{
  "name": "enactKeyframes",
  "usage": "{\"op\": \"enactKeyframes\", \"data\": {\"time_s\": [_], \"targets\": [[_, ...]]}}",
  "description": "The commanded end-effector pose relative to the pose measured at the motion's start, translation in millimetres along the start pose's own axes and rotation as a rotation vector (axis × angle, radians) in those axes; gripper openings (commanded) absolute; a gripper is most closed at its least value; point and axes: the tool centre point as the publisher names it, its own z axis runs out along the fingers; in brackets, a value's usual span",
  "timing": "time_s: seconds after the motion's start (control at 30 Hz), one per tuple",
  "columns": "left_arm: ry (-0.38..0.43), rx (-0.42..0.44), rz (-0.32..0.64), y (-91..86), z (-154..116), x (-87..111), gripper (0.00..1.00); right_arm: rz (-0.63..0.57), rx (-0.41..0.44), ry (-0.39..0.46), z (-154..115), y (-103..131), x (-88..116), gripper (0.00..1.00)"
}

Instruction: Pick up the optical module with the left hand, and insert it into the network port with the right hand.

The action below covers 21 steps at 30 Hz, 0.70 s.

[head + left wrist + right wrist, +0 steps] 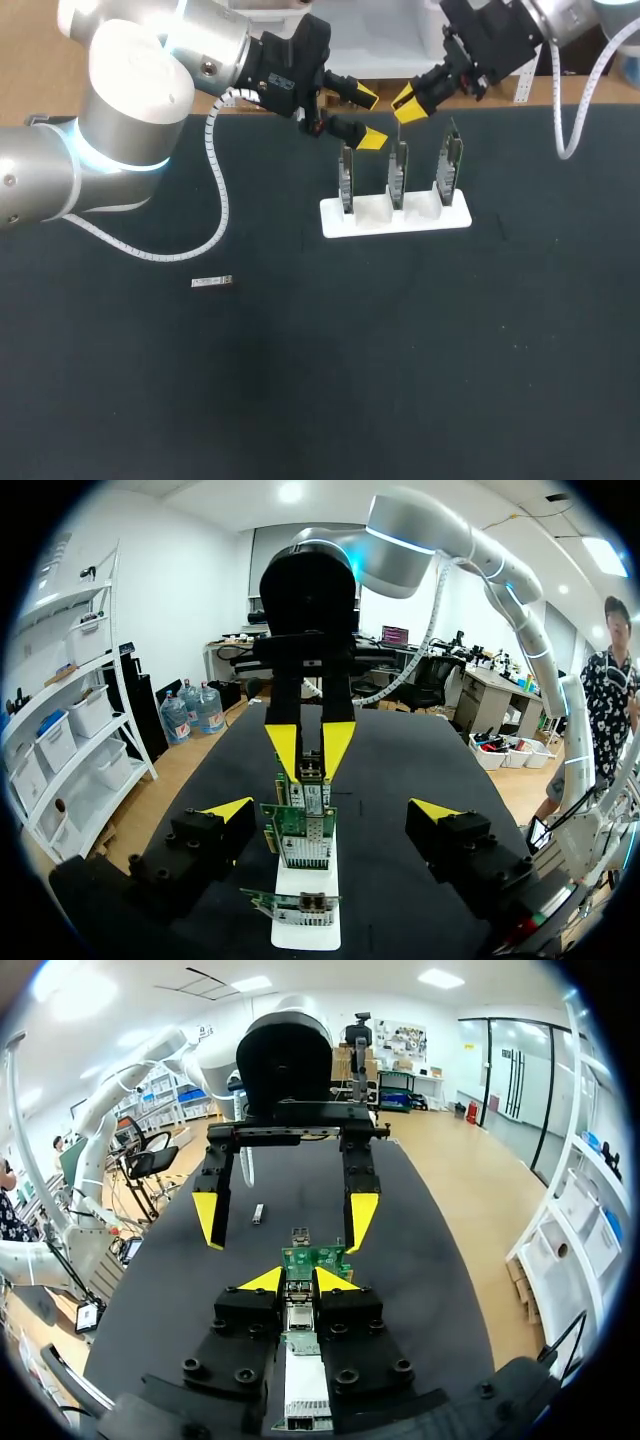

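Left gripper (pixel 368 118), fingers apart, hovering beside the card rack (pixel 452 216).
Optical module (pixel 212 283) lies left and nearer; long axis left–right.

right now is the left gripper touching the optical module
Apart. The head view shows the optical module lying alone on the table, with bare table between it and the left gripper, which hangs open by the white holder.

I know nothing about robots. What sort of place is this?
Probably a robotics lab bench for electronics assembly: a left arm and right arm hang over a black table, three circuit cards stand upright in a white holder, and a small optical module lies loose.
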Motion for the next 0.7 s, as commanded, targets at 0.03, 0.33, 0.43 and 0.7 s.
{"op": "enactKeyframes", "data": {"time_s": [0.03, 0.33, 0.43, 0.7], "targets": [[0.005, 0.003, -0.001, 1.7, 0.6, -1.1, 1.00, 0.000, -0.001, -0.002, 1.6, 1.1, 1.8, 0.00], [0.005, 0.003, -0.001, 1.7, 0.6, -1.1, 1.00, 0.000, -0.004, 0.007, 4.4, 4.1, 5.7, 0.00], [0.005, 0.003, -0.001, 1.7, 0.6, -1.1, 1.00, -0.011, -0.006, 0.018, 4.8, 4.6, 8.1, 0.00], [0.005, 0.003, -0.001, 1.7, 0.6, -1.1, 1.00, -0.012, -0.004, 0.026, 5.3, 4.7, 12.2, 0.00]]}}
